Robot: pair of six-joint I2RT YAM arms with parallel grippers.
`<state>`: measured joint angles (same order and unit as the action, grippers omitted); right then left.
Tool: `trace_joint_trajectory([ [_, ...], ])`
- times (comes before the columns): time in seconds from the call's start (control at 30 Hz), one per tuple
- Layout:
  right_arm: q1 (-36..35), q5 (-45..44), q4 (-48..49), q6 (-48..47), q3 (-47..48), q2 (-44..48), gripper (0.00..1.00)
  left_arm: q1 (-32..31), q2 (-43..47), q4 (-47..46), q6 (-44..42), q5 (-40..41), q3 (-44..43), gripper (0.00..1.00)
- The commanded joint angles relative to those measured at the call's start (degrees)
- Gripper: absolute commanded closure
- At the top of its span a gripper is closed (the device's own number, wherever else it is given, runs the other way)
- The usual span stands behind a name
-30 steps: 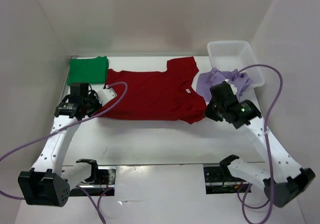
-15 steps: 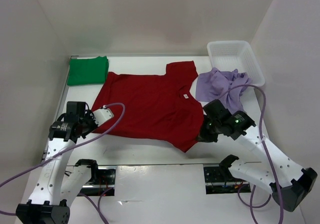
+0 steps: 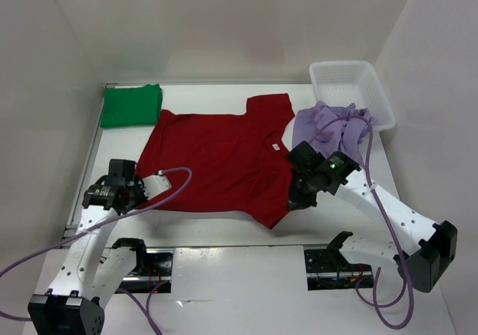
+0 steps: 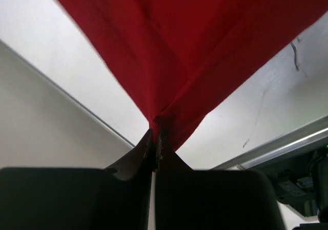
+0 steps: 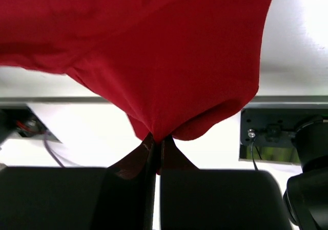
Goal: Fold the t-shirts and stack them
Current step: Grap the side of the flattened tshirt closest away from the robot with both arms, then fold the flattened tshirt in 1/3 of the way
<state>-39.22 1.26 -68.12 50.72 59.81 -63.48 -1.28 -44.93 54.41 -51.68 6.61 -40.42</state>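
Clamped shut on red shirt corners: left gripper near-left, right gripper near-right. Green shirt lay folded far-left; lavender shirt crumpled by basket.

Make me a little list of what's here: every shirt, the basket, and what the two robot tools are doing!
red shirt: spread out in the middle, pinched at its near left and near right corners
green shirt: folded, far left corner
lavender shirt: crumpled next to the basket
basket: white, far right corner
left tool: shut on red shirt
right tool: shut on red shirt
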Motion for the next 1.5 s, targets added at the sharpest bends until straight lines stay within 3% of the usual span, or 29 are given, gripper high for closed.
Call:
trace_joint_trajectory([
  [0.0, -2.2, 3.9, 2.5, 0.7, -4.5, 1.3, 1.00, 0.1, 0.9, -1.9, -3.3, 3.1, 3.6, 1.00],
  [0.27, -15.3, 4.5, 3.8, 10.4, -8.1, -2.7, 1.00, 0.1, 2.0, -1.3, -5.9, 5.2, 4.9, 1.00],
  [0.7, -15.9, 3.8, 5.4, 11.0, -9.9, -3.2, 1.00, 0.1, 3.6, -1.3, -7.6, 4.6, 5.8, 1.00],
  [0.83, -15.9, -1.6, 2.4, 11.6, -7.1, -1.9, 1.00, 0.1, 3.6, -1.9, -6.3, 3.8, 3.8, 1.00],
  [0.93, -12.7, -6.1, 2.4, 9.1, -2.5, -3.5, 1.00, 0.1, 0.6, -6.4, -2.6, 2.6, 2.5, 1.00],
  [1.1, -1.8, -14.3, 7.5, -4.1, 7.2, -12.9, 1.00, 0.8, -7.7, -13.2, 4.7, -0.8, -1.3, 1.00],
  [1.27, 6.7, -18.0, 17.0, -14.4, 17.0, -26.0, 1.00, 2.3, -22.1, -18.5, 10.4, -2.9, -7.5, 1.00],
  [1.47, 9.5, -20.0, 19.9, -20.4, 23.2, -36.0, 1.00, 6.2, -34.5, -21.1, 17.1, -6.4, -15.0, 1.00],
])
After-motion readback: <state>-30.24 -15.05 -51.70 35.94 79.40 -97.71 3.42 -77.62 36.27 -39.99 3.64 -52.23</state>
